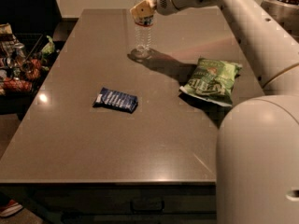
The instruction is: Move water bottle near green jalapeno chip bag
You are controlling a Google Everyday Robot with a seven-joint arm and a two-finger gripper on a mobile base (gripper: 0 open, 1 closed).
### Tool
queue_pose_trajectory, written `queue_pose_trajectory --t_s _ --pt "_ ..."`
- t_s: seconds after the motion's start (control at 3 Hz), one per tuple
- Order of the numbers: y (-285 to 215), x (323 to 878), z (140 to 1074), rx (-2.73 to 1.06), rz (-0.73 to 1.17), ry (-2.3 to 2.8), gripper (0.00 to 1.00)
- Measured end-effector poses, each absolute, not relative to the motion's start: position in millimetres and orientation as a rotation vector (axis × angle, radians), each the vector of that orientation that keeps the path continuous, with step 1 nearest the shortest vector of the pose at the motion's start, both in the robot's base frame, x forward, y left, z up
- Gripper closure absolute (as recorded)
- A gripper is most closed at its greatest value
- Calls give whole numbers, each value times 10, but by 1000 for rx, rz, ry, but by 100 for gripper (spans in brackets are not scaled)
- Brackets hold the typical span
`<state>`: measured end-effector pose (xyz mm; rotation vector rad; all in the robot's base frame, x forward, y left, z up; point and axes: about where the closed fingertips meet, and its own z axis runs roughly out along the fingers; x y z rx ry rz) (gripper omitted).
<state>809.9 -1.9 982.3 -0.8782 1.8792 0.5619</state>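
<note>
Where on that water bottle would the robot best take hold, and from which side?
Probably around its upper body, coming in level from the side the arm is on. The bottle stands upright, tall and round, so a sideways grip suits it. The hand sits at that height.
</note>
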Motion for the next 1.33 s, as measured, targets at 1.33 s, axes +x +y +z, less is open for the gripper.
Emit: queue_pose_trajectory --t_s 1.33 --pt "-1110 7303 9723 -782 566 1901 84"
